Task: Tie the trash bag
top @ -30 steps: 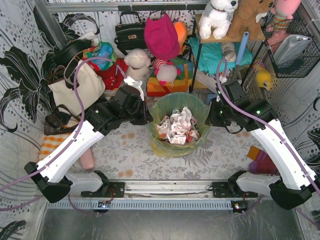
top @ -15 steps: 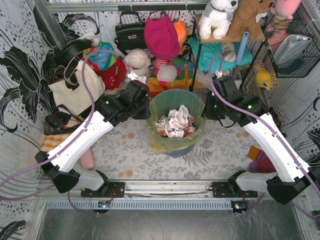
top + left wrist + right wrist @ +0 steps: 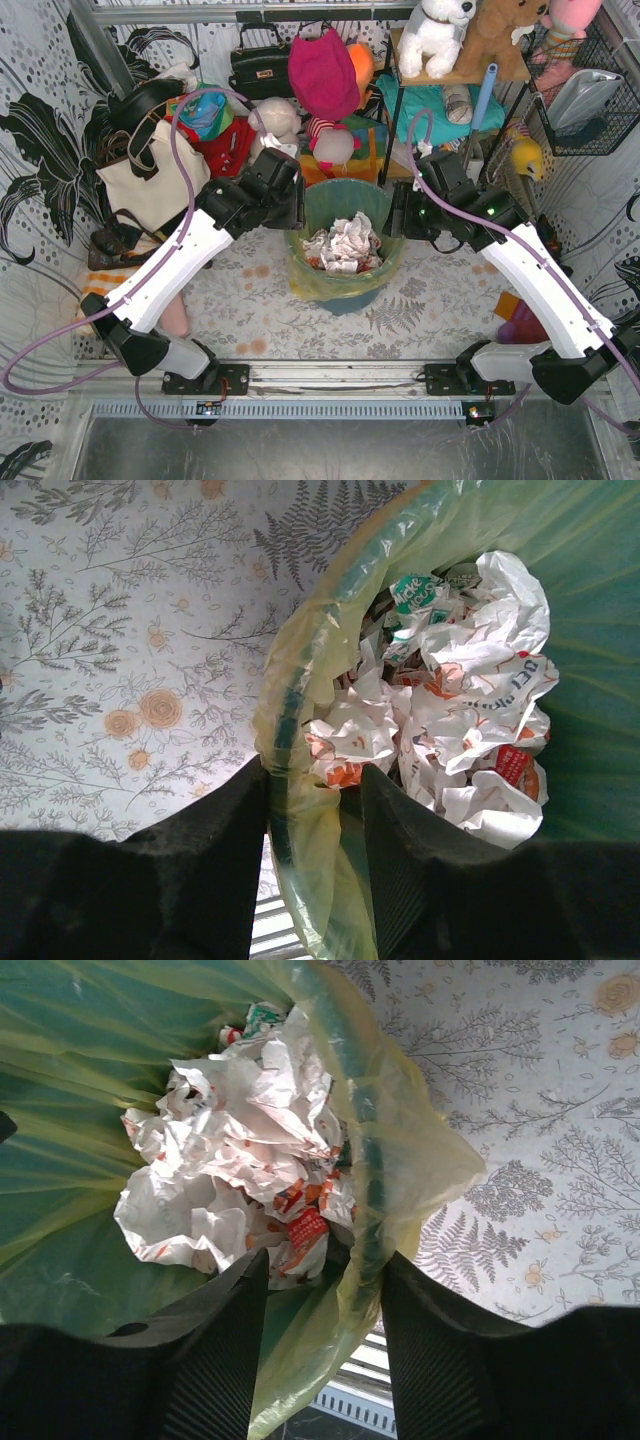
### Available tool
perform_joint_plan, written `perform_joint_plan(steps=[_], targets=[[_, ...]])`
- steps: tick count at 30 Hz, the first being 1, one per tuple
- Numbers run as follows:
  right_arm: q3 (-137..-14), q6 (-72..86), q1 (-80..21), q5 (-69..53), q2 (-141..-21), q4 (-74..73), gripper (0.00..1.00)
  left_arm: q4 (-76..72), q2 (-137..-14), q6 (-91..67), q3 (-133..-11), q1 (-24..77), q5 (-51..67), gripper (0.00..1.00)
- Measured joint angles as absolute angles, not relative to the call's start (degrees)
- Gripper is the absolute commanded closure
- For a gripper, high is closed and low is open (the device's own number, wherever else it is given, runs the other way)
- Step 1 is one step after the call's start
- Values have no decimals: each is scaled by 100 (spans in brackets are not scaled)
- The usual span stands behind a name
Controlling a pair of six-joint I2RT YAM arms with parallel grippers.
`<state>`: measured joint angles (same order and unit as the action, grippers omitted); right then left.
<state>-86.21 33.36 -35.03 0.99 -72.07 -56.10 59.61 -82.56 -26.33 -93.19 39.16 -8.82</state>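
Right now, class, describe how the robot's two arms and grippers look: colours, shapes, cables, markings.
The left arm and right arm have white shells between chunky black joints; a purple cable loops along each. Small green lights glow on the right arm's black joints. The left gripper and right gripper each have two broad black fingers with ribbed inner faces.

"Made" (white on green) on crumpled paper [image 3: 450, 690] in the trash bag [image 3: 305, 670]

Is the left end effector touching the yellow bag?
Touching. The left wrist view shows the left end effector, fingers open, astride the rim of the trash bag, with plastic lying against both fingers.
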Motion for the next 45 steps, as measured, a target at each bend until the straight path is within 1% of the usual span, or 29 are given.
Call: perform_joint_plan(steps=[4,8,12,15,19,22,25,27,29,34,40,45], targets=[[-8766,3312,-3522,137,-7207,-5568,32,5918,-8320,-2550,-9421,3883,-847,54],[-9168,3210,-3524,454,-7190,-5511,25,5865,-8335,-2473,-9441,3883,-801,54],[-9192,3162,-3527,961,-6945,-5306,23,5776,-8335,-2421,-9435,3879,-794,67],[-9188,3144,-3527,1468,-6746,-5264,22,5651,-8335,-2370,-9402,3863,-792,73],[-8995,3144,-3524,2246,-6508,-5253,21,5603,-8337,-2316,-9371,3850,-794,74],[-8757,3148,-3492,2674,-6403,-5304,21,5559,-8350,-2255,-9371,3844,-821,73],[-8324,3146,-3044,2611,-6285,-5293,21,5483,-8377,-2167,-9362,3811,-897,68],[-7815,3148,-2453,2279,-6145,-5218,21,5433,-8396,-2099,-9341,3782,-939,62],[-7273,3148,-1942,1870,-5986,-5127,22,5382,-8407,-2047,-9321,3750,-954,52],[-6099,3173,-1155,746,-5629,-4810,26,5221,-8381,-1955,-9288,3708,-958,39],[-5050,3238,-711,-598,-5561,-3881,31,5072,-8088,-1973,-9262,3706,-1098,39],[-4397,3212,-515,-1474,-5782,-2995,31,4825,-7111,-2252,-8654,3535,-1566,37]])
